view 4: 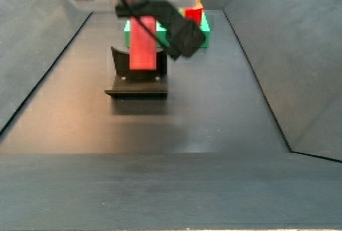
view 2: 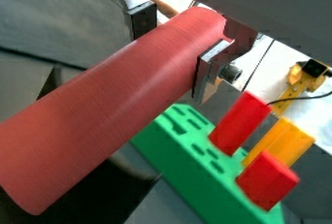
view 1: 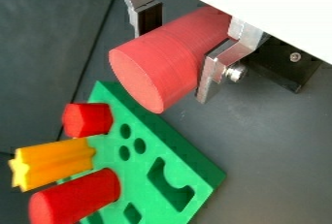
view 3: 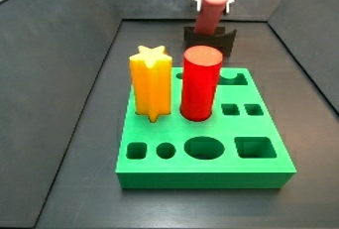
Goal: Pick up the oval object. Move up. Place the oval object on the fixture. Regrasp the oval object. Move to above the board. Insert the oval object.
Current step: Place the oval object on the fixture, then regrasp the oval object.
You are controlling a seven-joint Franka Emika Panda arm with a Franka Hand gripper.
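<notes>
— What is sitting in the board (view 3: 199, 169) nearest the camera?

— In a side view, the front row of the green board is showing bare holes, a small square, a small round, a large round and a square. Behind them a yellow star peg (view 3: 151, 82) and a bright red cylinder (view 3: 199, 84) are standing upright in their holes, close beside each other. A short red piece (view 1: 85, 119) is showing in a wrist view, also rising from the board.

— And beyond the board?

— The fixture (view 3: 212, 43), a dark block, is standing just behind the board's far edge. My gripper (view 3: 212, 2) is hanging over it, and I am pinching the oval peg (view 3: 209, 19) between my fingers (view 1: 218, 69), near its upper end in that side view.

— Is the peg touching the fixture?

— Its lower end is reaching down to the fixture's top; I cannot tell whether it is resting there. In the second wrist view the dull-red peg (view 2: 123, 102) is running out long from my silver plates.
</notes>
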